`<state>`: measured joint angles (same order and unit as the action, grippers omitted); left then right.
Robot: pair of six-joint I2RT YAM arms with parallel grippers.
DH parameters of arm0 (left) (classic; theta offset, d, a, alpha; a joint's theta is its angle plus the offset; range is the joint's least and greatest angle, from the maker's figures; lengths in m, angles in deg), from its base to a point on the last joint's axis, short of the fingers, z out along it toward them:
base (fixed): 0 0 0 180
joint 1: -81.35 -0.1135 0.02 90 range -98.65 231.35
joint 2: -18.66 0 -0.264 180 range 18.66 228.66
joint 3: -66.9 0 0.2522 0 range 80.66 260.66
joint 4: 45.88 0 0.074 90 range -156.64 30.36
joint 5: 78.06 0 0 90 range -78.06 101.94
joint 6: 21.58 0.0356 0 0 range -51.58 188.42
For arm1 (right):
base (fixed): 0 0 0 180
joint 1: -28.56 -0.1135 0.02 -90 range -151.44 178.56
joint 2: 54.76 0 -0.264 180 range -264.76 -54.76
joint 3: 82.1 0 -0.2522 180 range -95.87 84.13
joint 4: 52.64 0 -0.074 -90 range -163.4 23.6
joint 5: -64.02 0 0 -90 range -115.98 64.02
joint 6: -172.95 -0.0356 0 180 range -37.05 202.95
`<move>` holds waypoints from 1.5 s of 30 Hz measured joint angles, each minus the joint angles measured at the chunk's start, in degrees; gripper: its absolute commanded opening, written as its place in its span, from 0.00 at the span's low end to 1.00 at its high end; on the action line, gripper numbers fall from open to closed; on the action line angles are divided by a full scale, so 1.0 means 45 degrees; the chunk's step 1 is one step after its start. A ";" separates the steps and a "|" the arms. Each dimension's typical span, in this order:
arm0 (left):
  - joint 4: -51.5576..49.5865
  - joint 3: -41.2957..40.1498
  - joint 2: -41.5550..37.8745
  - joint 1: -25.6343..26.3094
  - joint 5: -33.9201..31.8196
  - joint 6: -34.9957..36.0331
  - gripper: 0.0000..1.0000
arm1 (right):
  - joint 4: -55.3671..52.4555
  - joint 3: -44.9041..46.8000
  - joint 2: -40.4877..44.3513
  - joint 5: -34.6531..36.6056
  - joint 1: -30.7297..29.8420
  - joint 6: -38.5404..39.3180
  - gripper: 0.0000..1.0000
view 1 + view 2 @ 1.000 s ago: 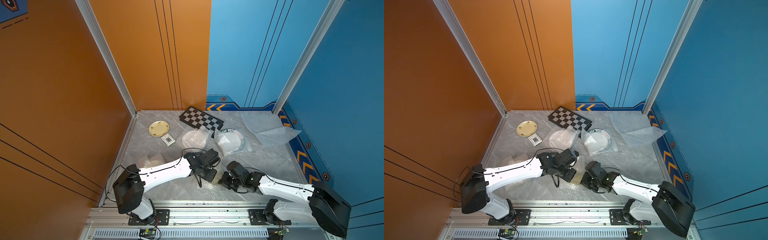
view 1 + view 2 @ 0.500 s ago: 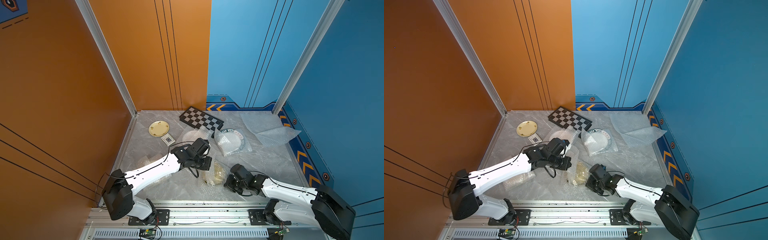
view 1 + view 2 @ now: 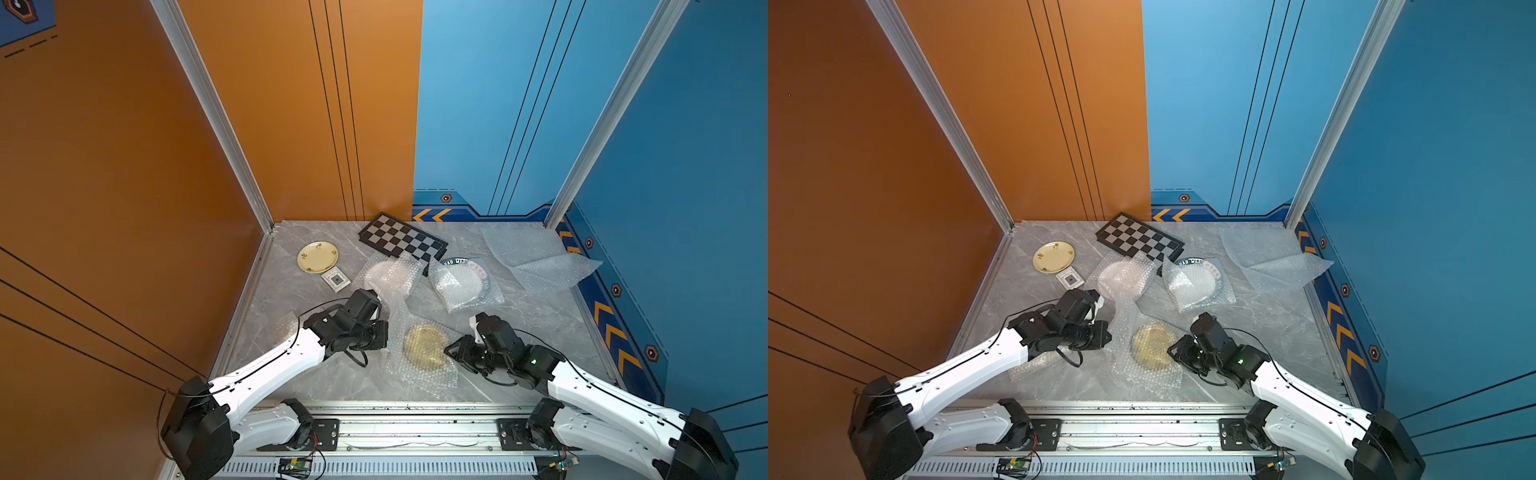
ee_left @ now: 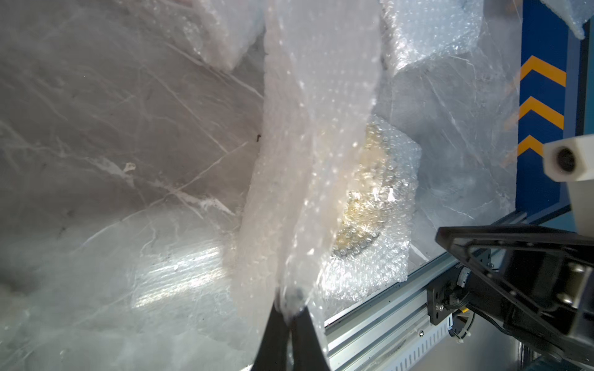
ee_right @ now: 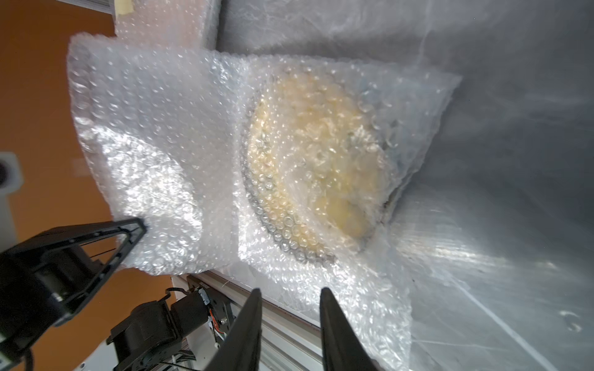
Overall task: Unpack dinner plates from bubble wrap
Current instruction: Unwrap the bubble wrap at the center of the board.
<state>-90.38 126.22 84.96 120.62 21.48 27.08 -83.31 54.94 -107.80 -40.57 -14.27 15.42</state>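
We are mid-unwrap: our left gripper (image 4: 291, 305) pinches a flap of bubble wrap (image 4: 315, 128), while our right gripper (image 5: 291, 292) stands narrowly open and empty, the yellow plate (image 5: 315, 154) lying wrapped just ahead of it. Next we likely must drag the flap clear

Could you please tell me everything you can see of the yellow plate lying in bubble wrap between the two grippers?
The yellow plate is round, apparently ceramic, with a dark dotted rim and a blurred yellow pattern. It lies flat on the grey table near its front edge, covered by bubble wrap that spreads past it all round. The left gripper pinches a lifted flap of that wrap; the right gripper stands open beside it, not touching the plate.
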 measured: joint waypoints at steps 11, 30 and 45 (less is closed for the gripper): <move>-0.0185 -0.1472 -0.1389 -0.1651 0.0000 -0.0131 0.49 | -0.1141 -0.1010 -0.0933 -0.0525 0.0471 0.1248 0.58; -0.2278 0.0631 -0.2511 -0.4673 0.0019 0.0918 0.82 | -0.7485 -0.9588 -0.7300 0.4731 -0.4396 0.8038 0.67; -0.3177 -0.0452 -0.3633 -0.6086 0.0209 0.0835 0.85 | -0.9258 -1.2876 -1.1774 0.6227 -0.7830 0.9874 0.72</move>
<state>-104.68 124.19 68.61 93.23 22.42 30.84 -124.97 -3.00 -160.78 -12.55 -49.50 59.86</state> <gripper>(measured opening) 0.850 0.713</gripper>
